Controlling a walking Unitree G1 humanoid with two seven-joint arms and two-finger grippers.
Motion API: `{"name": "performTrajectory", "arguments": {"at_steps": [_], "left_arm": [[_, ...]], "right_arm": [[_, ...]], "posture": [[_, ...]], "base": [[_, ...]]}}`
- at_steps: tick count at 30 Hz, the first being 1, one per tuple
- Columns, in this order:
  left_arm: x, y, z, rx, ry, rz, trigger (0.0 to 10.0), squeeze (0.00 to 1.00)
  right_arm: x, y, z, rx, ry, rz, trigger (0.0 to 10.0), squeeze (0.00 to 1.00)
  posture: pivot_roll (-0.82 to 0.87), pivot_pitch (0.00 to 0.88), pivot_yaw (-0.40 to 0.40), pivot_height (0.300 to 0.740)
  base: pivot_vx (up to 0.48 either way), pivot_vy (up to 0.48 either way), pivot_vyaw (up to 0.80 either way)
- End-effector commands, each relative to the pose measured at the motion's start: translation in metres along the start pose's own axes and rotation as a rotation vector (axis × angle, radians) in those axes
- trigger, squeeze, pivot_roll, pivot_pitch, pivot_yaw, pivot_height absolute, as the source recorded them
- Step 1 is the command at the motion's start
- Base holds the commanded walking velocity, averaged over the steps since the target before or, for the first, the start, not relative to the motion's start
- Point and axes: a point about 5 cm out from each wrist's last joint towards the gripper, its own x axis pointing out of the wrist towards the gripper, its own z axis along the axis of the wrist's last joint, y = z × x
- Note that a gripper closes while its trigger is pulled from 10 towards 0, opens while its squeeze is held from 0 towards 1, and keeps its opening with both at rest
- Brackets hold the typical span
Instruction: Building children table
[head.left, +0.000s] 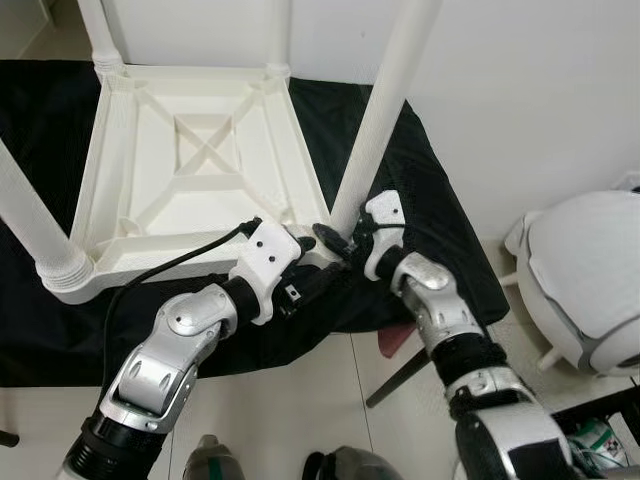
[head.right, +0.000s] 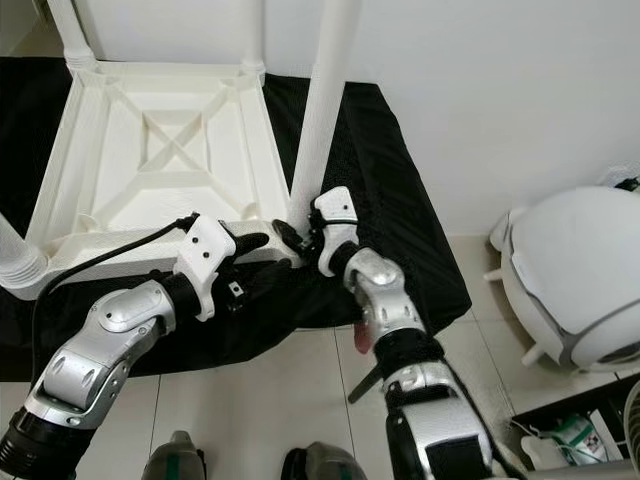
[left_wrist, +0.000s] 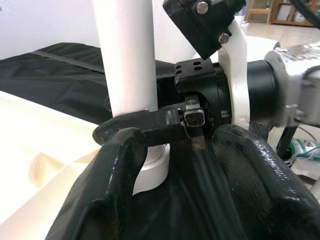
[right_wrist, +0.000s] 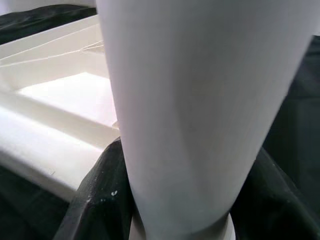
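Observation:
A white plastic children's table (head.left: 190, 160) lies upside down on a black cloth (head.left: 430, 200), with legs standing up at its corners. My right gripper (head.left: 338, 238) is shut on the base of the near-right leg (head.left: 380, 110), right above its socket. In the right wrist view the leg (right_wrist: 195, 100) stands between my black fingers (right_wrist: 95, 200). My left gripper (head.left: 318, 272) hovers open just in front of that corner. Its two fingers (left_wrist: 120, 175) point at the leg's base (left_wrist: 127, 55) and at a right finger (left_wrist: 165, 125) pressed against it.
A black cable (head.left: 170, 265) runs from my left wrist across the table's near edge. Another leg (head.left: 30, 220) rises at the near-left corner. A white rounded object (head.left: 585, 280) stands on the tiled floor at the right. A white wall lies behind.

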Motion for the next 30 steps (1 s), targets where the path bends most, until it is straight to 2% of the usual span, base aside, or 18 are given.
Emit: {"name": "performTrajectory", "arguments": {"at_steps": [1,2,3,4,5,16,17,21,28,29,30], "left_arm": [[0.0,-0.001,0.0,0.005,0.004,-0.01,10.0,0.0],[0.0,-0.001,0.0,0.008,0.006,-0.015,10.0,0.0],[0.0,-0.001,0.0,0.011,0.006,-0.02,10.0,0.0],[0.0,-0.001,0.0,0.011,0.006,-0.02,10.0,0.0],[0.001,-0.001,0.001,0.015,0.006,-0.026,10.0,0.0],[0.003,-0.005,-0.001,0.009,0.006,-0.046,10.0,0.0],[0.003,-0.005,0.0,0.009,0.004,-0.051,10.0,0.0],[0.004,-0.005,0.0,0.01,0.003,-0.056,10.0,0.0],[0.003,-0.005,0.0,0.011,0.006,-0.063,10.0,0.0],[0.003,-0.005,0.0,0.011,0.006,-0.063,10.0,0.0],[0.004,-0.006,0.0,0.011,0.006,-0.065,10.0,0.0]], "right_arm": [[0.001,-0.002,0.005,-0.005,-0.011,-0.046,10.0,0.0],[0.001,-0.002,0.005,0.034,-0.007,-0.105,10.0,0.0],[0.0,0.0,0.005,0.035,-0.009,-0.181,10.0,0.0],[0.0,0.0,0.005,0.035,-0.009,-0.181,10.0,0.0],[-0.002,0.004,0.006,0.062,-0.014,-0.291,10.0,0.0],[-0.011,0.01,0.008,0.065,0.031,-0.391,10.0,0.0],[-0.013,0.011,0.009,0.088,0.024,-0.389,10.0,1.0],[-0.015,0.01,0.011,0.112,0.015,-0.403,10.0,1.0],[-0.018,0.0,0.016,0.119,0.004,-0.416,10.0,1.0],[-0.018,-0.001,0.016,0.119,0.007,-0.41,10.0,1.0],[-0.018,-0.003,0.016,0.135,0.01,-0.344,10.0,1.0]], "posture": [[0.05,0.0,-0.109,0.74],[0.04,0.0,-0.106,0.74],[0.04,0.0,-0.104,0.74],[0.04,0.0,-0.104,0.74],[0.04,0.0,-0.101,0.74],[0.03,0.0,-0.093,0.74],[0.03,0.0,-0.093,0.74],[0.02,0.0,-0.088,0.74],[0.02,0.0,-0.083,0.74],[0.02,0.0,-0.083,0.74],[0.01,0.0,-0.083,0.74]], "base": [[0.0,0.0,0.0],[0.0,0.0,0.0],[0.0,0.0,0.0],[0.0,0.0,0.0],[0.0,0.0,0.0],[0.0,0.0,0.0],[0.0,0.0,0.0],[0.0,0.0,0.0],[0.0,0.0,0.0],[0.0,0.0,0.0],[0.0,0.0,0.0]]}}
